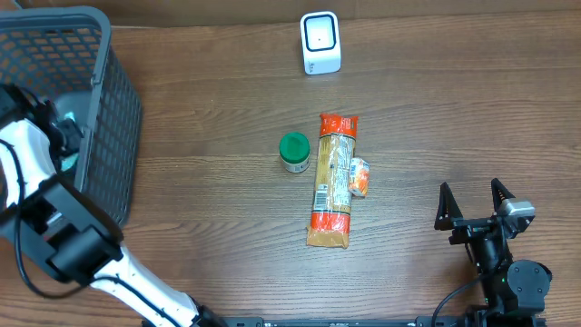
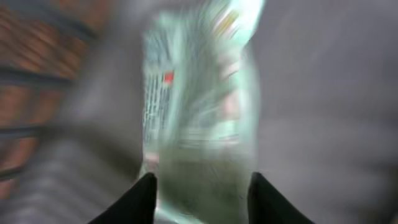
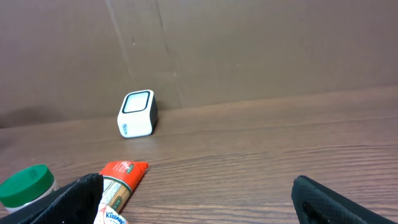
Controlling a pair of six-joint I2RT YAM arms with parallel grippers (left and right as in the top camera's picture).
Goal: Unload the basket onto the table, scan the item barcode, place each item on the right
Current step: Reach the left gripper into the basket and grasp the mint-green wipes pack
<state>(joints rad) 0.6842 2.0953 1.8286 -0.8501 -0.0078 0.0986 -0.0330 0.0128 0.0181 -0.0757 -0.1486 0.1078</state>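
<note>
Green-lidded jar (image 1: 294, 151) just left of long orange-ended packet (image 1: 333, 180), small tissue pack (image 1: 360, 176) against its right side, on wooden table (image 1: 218, 100).

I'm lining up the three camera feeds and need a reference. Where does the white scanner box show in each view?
Overhead: the white scanner box stands at top centre.
Left wrist: not in it; only a blurred pale packet shows.
Right wrist: left of centre, in the middle distance.
Shared landmark: the green-lidded jar, mid-picture from overhead, at the lower left edge in the right wrist view.
</note>
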